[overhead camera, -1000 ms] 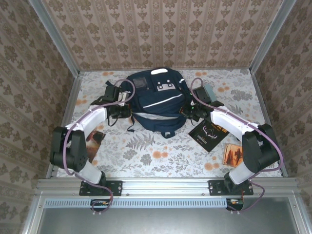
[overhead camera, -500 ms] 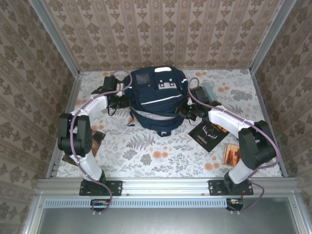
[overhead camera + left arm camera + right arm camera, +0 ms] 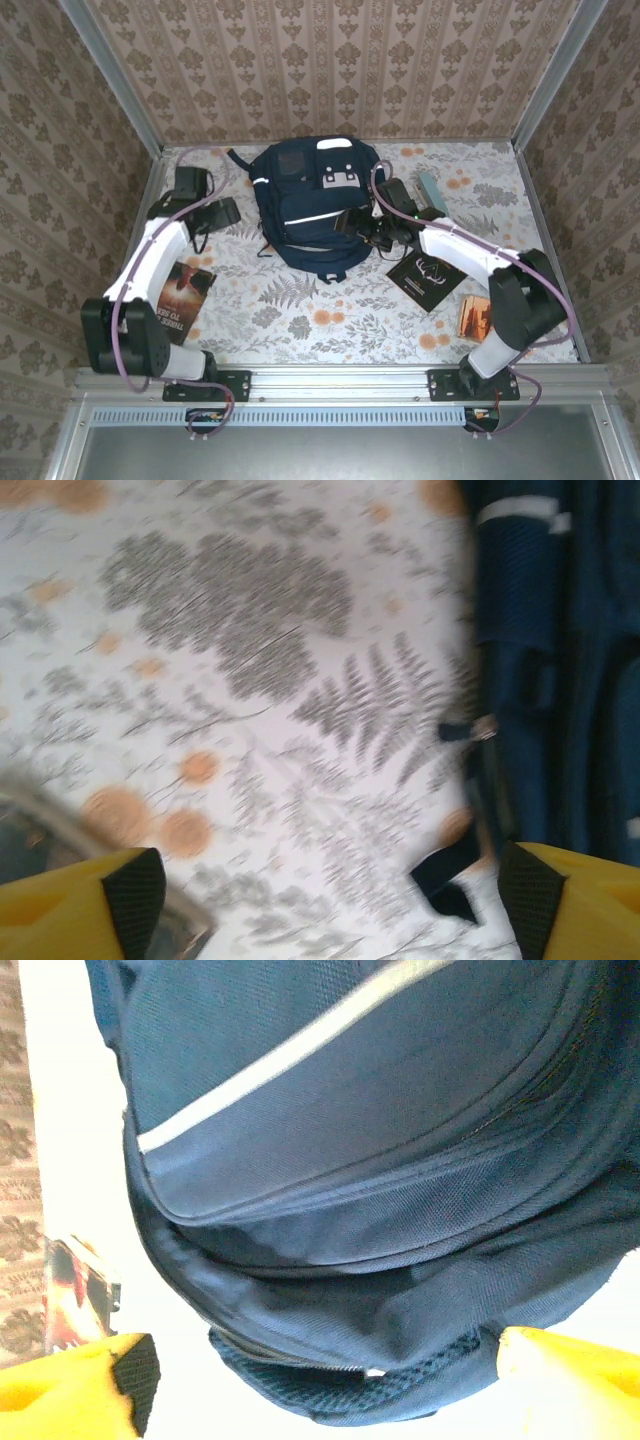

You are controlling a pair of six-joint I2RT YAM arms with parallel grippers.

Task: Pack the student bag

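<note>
Beige damask-papered walls (image 3: 340, 70) close in the table (image 3: 300, 330) on three sides. Its cloth is white with grey ferns and orange blooms; a metal rail (image 3: 340, 380) edges the near side.

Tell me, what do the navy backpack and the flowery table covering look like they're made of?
Backpack: woven synthetic fabric, probably nylon or polyester; a fine weave, stitched seams and a faint sheen show, with mesh at its lower edge. Table covering: a flat, matte sheet printed with ferns and orange flowers; whether cloth, paper or vinyl, the blurred look leaves open.
</note>
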